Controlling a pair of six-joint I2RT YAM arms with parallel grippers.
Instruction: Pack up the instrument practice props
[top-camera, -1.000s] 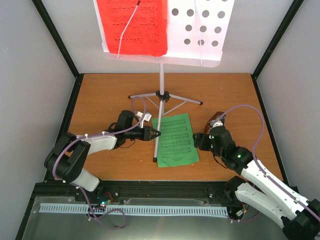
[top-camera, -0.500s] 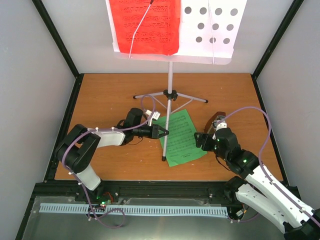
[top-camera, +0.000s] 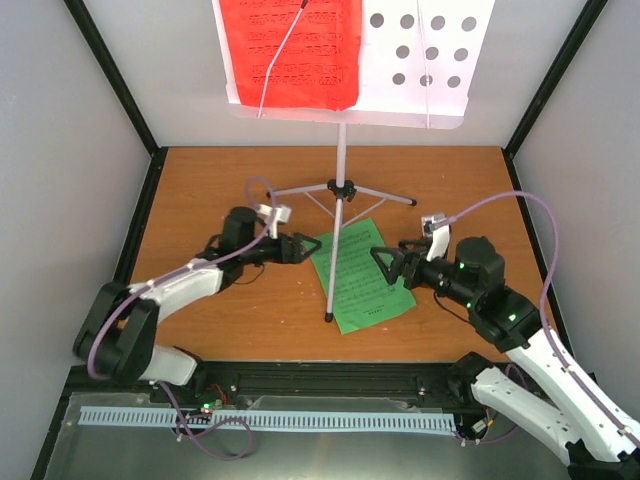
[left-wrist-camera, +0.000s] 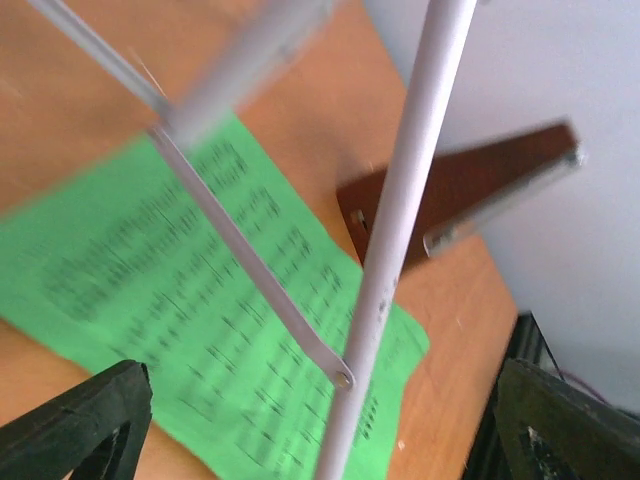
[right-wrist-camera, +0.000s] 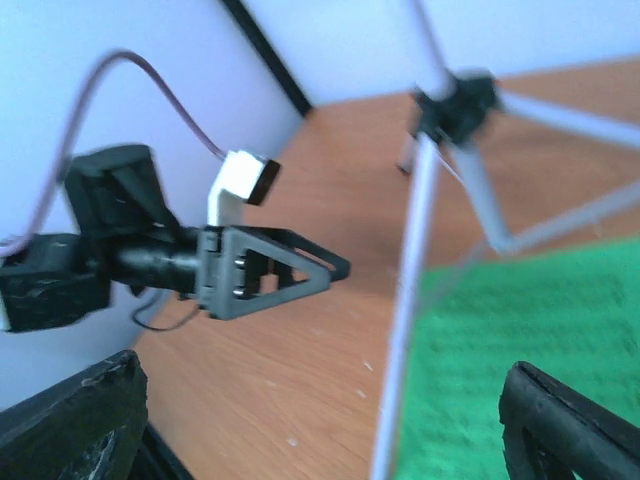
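- Two arms reach in from the near edge of the brown wooden surface (top-camera: 200, 200), one on each side.
- The left end effector (top-camera: 298, 247) has its fingers spread wide with nothing between them. It sits just left of the stand's front leg and the green sheet's left edge.
- The right end effector (top-camera: 383, 264) is also spread wide and grips nothing. It is over the right edge of the green sheet; it is well clear of the sheet.
- One green music sheet (top-camera: 360, 290) lies flat and slightly skewed near the middle of the surface. It is bright green with printed black staves.
- One silver tripod stand (top-camera: 340, 150) stands upright on three thin legs, and its front leg crosses the green sheet.
- One dark-brown metronome (left-wrist-camera: 470, 185) shows in the left wrist view as a tapering wedge with a pale, clear-looking edge. It lies beyond the green sheet, towards the wall.
- Farthest back, the stand's white tray (top-camera: 420, 100) has rows of round holes.
- One red music sheet (top-camera: 290, 50) covers the tray's left half.
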